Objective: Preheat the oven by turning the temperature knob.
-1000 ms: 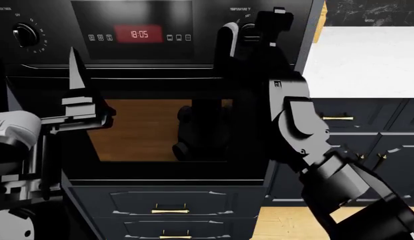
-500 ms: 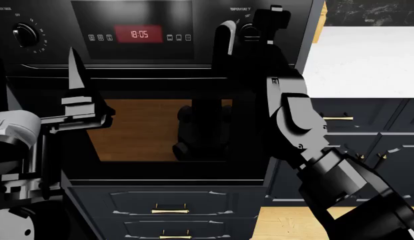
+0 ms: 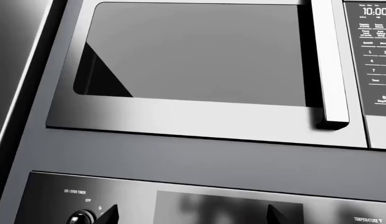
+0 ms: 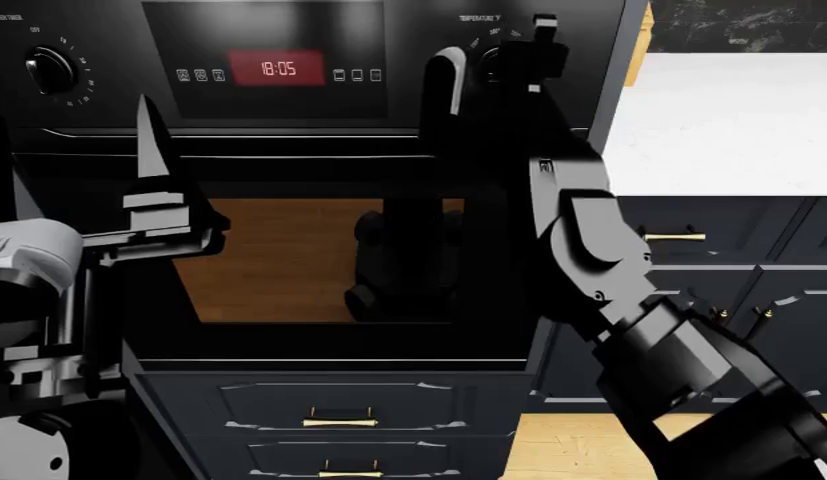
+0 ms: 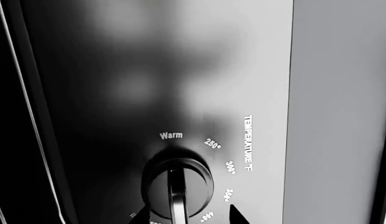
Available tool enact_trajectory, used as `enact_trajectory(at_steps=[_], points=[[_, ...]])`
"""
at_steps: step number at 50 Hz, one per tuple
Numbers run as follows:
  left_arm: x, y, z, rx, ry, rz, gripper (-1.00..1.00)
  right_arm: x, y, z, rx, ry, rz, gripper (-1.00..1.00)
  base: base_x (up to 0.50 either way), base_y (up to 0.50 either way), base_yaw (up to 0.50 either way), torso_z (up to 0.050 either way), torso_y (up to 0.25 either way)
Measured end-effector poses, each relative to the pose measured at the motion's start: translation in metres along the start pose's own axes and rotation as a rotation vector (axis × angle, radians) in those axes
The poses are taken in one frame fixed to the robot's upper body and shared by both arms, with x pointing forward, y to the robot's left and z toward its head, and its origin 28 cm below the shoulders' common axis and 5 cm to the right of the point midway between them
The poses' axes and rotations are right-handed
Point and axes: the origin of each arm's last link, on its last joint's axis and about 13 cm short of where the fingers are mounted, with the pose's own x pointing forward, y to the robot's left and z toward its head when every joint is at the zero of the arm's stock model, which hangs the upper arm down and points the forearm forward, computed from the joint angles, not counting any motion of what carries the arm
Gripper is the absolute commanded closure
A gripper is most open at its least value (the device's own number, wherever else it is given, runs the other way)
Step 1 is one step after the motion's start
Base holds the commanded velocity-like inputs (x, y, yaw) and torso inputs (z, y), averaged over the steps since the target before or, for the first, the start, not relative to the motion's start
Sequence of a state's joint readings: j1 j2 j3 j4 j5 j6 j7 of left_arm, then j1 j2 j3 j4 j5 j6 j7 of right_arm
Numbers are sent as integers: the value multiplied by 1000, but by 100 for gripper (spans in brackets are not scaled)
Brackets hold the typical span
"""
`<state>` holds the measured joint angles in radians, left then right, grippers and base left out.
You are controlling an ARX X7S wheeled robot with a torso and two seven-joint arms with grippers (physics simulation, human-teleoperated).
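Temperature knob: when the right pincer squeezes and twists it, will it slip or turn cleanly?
The temperature knob looks glossy and smooth, so it may slip. Its raised ridge should offer a flat hold. Fixed in the oven panel, it will likely only rotate. The right pincer stands open around it.

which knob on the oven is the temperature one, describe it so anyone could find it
Start at the black oven and its red clock display. The temperature knob sits at that panel's right end, where the right claw is reaching. Unlike the left-end timer knob, it is ringed by "Warm" and degree marks beside a "TEMPERATURE" label.
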<state>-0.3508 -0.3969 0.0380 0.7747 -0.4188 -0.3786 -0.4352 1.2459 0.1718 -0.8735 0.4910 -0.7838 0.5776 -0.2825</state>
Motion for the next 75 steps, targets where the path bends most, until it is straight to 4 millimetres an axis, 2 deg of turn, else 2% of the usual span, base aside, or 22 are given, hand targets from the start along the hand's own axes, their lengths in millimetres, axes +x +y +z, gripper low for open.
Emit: enact_trajectory(at_steps=[75], points=[[1, 0, -3, 3, 7, 1, -100, 5, 6, 1, 4, -15, -9, 100, 0, 0, 0, 0, 0]])
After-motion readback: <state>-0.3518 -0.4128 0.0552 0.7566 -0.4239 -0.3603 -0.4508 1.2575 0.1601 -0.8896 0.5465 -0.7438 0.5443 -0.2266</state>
